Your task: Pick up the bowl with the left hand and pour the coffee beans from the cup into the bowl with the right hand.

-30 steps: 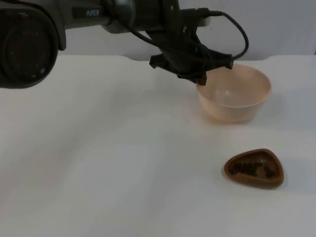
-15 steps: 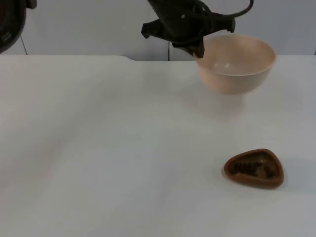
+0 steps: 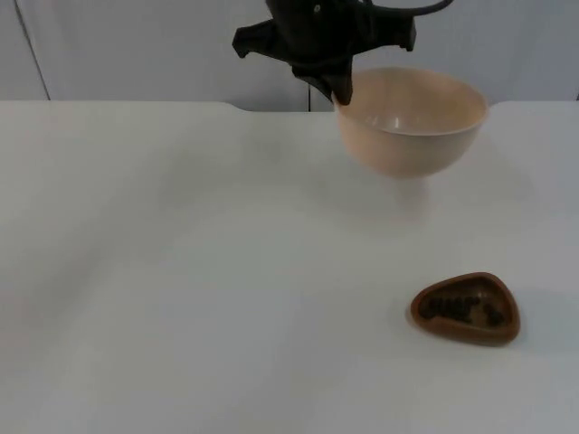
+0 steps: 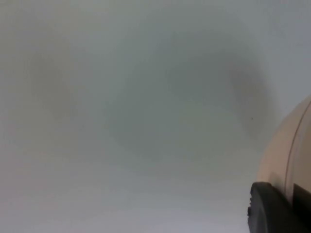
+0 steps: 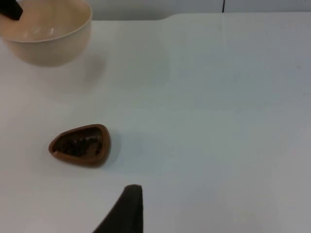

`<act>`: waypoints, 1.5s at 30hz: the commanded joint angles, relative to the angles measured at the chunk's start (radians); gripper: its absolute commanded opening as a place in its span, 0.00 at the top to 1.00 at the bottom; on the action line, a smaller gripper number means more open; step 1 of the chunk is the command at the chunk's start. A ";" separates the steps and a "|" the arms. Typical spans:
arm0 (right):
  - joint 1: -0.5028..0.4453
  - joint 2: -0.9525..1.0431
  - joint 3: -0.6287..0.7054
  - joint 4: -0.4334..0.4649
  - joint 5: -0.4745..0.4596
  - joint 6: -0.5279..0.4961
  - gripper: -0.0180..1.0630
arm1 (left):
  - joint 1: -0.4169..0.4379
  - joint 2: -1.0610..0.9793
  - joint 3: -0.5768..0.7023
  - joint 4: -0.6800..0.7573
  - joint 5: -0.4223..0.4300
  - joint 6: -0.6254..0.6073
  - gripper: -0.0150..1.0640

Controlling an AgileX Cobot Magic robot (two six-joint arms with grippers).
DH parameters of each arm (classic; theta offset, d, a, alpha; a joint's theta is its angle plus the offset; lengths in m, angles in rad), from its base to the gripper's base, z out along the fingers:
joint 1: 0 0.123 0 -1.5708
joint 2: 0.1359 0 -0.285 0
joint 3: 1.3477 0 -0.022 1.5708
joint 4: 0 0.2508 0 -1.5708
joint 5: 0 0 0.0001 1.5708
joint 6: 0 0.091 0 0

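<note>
Risk: the left pincer (image 3: 339, 86), clamped on the lifted bowl's (image 3: 412, 122) far-left rim, could let it tip; the right pincer is open, near the cup (image 3: 466, 308) of beans.

The left gripper (image 3: 340, 83) has lifted the bowl (image 3: 410, 119) off the table (image 3: 181, 271) and carried it slightly leftward.

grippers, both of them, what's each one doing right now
Left gripper: shut on the bowl at its rim, holding it above the table.
Right gripper: fingertip near the cup; open.
</note>
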 commanded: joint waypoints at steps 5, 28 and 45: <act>-0.006 -0.003 0.000 -0.006 -0.005 0.006 0.01 | 0.002 -0.133 0.224 0.005 -0.137 0.003 0.99; -0.006 -0.003 0.000 -0.006 -0.005 0.006 0.01 | 0.002 -0.650 1.085 0.011 -0.518 0.013 0.99; -0.006 -0.003 0.000 -0.006 -0.005 0.006 0.01 | -0.058 -0.767 1.216 0.018 -0.491 0.054 0.99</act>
